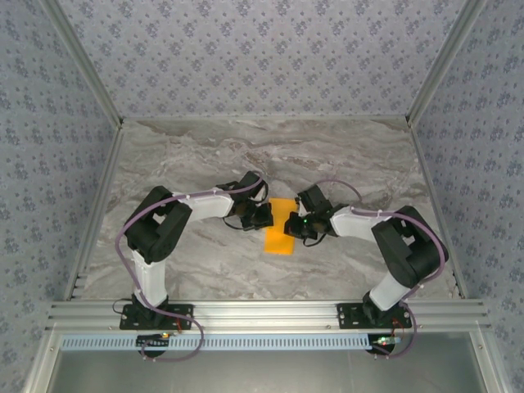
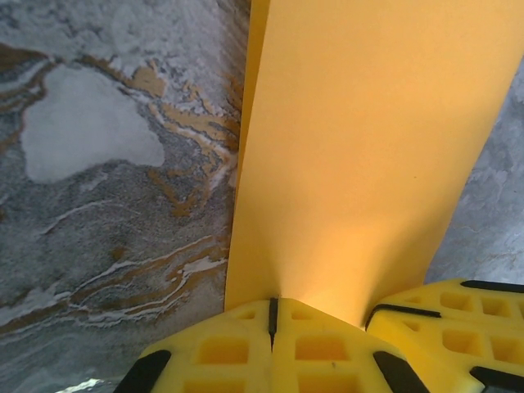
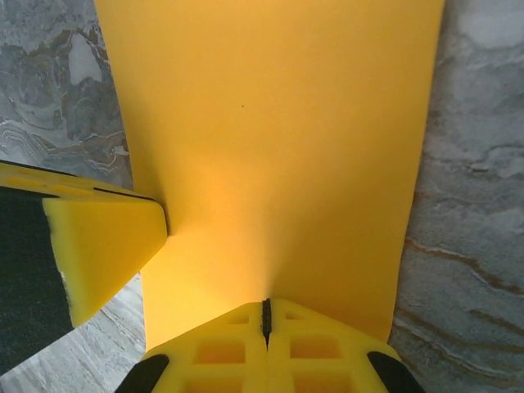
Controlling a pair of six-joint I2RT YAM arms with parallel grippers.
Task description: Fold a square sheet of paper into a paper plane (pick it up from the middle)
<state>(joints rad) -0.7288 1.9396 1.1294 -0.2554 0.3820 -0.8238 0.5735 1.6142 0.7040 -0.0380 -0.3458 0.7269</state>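
The orange sheet of paper (image 1: 279, 237) shows from above as a narrow strip between the two grippers, over the middle of the marble table (image 1: 205, 155). My left gripper (image 1: 264, 216) is shut on the paper's left side, its yellow jaws closed tight on the paper's edge (image 2: 273, 309). My right gripper (image 1: 296, 223) is shut on the opposite side (image 3: 265, 311). In the left wrist view the paper (image 2: 368, 147) stretches away smooth and unmarked, with the right gripper's fingers (image 2: 458, 323) at the lower right. In the right wrist view the paper (image 3: 270, 123) spreads ahead, the left gripper's finger (image 3: 98, 246) touching its left edge.
Patterned walls (image 1: 262, 49) and metal frame rails (image 1: 270, 311) enclose the table on all sides. Both arms bend inward from their bases (image 1: 155, 315) (image 1: 381, 315) at the near edge. Bare marble lies around the paper.
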